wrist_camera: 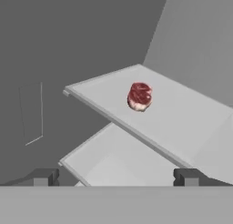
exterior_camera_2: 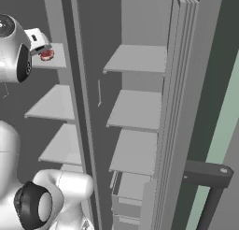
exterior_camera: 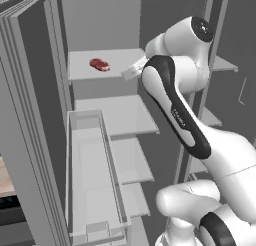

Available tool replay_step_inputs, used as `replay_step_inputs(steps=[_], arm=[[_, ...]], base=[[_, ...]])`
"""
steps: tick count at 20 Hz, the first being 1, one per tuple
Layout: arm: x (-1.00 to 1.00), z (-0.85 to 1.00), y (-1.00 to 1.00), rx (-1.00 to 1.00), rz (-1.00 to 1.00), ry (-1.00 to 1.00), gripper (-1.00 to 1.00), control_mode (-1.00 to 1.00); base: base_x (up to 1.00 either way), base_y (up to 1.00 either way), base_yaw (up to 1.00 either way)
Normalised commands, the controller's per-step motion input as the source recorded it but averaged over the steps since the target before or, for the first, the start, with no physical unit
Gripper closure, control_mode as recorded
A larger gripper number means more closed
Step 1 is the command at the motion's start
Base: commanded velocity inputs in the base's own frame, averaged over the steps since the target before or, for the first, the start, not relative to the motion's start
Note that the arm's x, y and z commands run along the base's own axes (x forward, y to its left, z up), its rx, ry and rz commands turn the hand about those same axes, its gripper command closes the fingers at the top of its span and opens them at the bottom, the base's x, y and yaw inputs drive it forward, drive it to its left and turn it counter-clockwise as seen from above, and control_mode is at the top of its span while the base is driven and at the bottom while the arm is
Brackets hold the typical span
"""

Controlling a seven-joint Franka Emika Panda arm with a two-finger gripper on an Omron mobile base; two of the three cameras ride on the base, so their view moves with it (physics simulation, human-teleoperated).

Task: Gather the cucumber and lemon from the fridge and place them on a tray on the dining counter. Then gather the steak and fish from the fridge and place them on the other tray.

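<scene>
The jaws (wrist_camera: 116, 177) stand wide open with nothing between them, their two dark fingertips (wrist_camera: 43, 176) far apart at the bottom of the hand view. Ahead of the jaws and a little above lies the steak (wrist_camera: 139, 96), a red, marbled piece resting alone on the upper shelf (wrist_camera: 191, 123) of the fridge, well apart from the fingertips. The front edge of that shelf runs across the line between the jaws and the steak, and a lower shelf (wrist_camera: 104, 159) sits just beyond and below the fingertips. In the left base view the steak (exterior_camera: 100, 65) lies on the top shelf (exterior_camera: 80, 72) to the left of the white arm's hand, with the open fridge door (exterior_camera: 30, 140) and its clear door bin (exterior_camera: 95, 185) further left and lower. In the right base view the steak (exterior_camera_2: 47, 55) shows just beside the hand, past a dark centre post (exterior_camera_2: 77, 107), with bare shelves (exterior_camera_2: 137, 110) in the other compartment to the right
</scene>
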Motion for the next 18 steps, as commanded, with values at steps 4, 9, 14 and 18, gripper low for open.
replay_step_inputs(steps=[4,9,14,18], arm=[[0.62,-0.07,0.2,-0.02,-0.02,0.14,-1.0,-1.0],[0.6,-0.09,0.37,-0.01,-0.01,0.08,-1.0,-1.0],[0.51,-0.12,0.28,0.0,0.0,0.05,-1.0,-1.0],[0.21,-0.11,0.03,0.0,0.0,0.02,-1.0,-1.0]], base=[[0.0,0.0,0.0],[0.0,0.0,0.0],[0.0,0.0,0.0],[0.0,0.0,0.0]])
